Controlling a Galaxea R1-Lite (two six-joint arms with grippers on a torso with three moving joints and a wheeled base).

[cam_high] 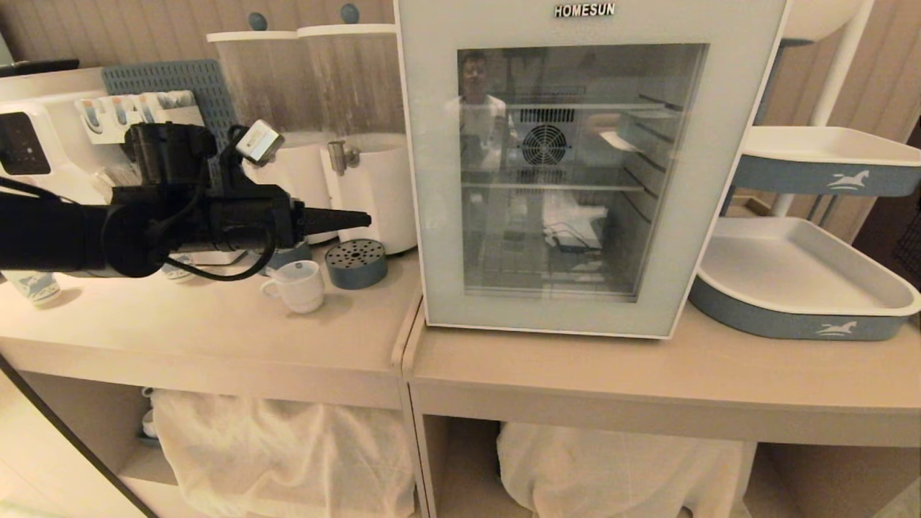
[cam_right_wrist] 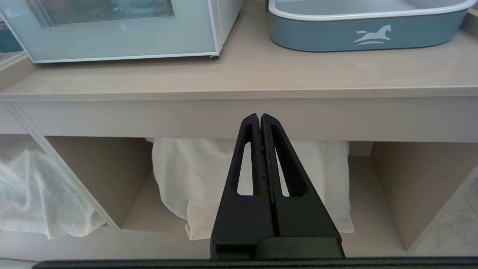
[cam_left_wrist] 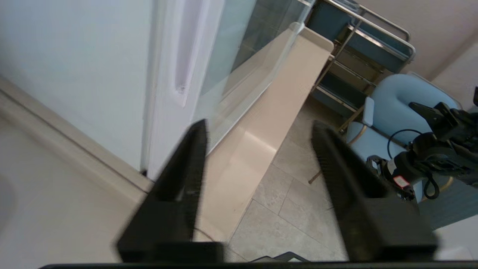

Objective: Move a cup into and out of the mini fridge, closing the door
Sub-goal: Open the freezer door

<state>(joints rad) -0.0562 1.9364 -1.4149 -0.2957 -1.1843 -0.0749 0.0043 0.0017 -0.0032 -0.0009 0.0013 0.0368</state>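
Your white boxy mini fridge [cam_high: 727,180] with "HOMESUN" lettering stands on the pale beige counter [cam_high: 575,367], filling the head view from 12 toward 1 o'clock. Its door [cam_high: 446,216], a pale grey-blue frame around a large glass window, is closed flat against the cabinet; wire shelves show through the glass. The small squat white ceramic cup [cam_high: 298,285] with a loop handle sits upright on the counter at about 9 o'clock from the fridge, near it but not touching, its handle turned away from the fridge. Just beside the cup, toward the fridge, lies a round grey-blue perforated disc [cam_high: 355,262]; behind stand two white cylindrical drink dispensers [cam_high: 374,180]. Your black left gripper [cam_high: 360,219] reaches in level from 9 o'clock, above the cup, its tip pointing at the fridge's side and holding nothing; in the left wrist view its fingers [cam_left_wrist: 186,164] are spread well apart. Your right gripper [cam_right_wrist: 260,116] hangs below the counter edge, before the open shelf with white cloth bundles [cam_right_wrist: 194,179], its fingers pressed together on nothing. At 3 o'clock rest two grey-blue and white trays [cam_high: 791,288].
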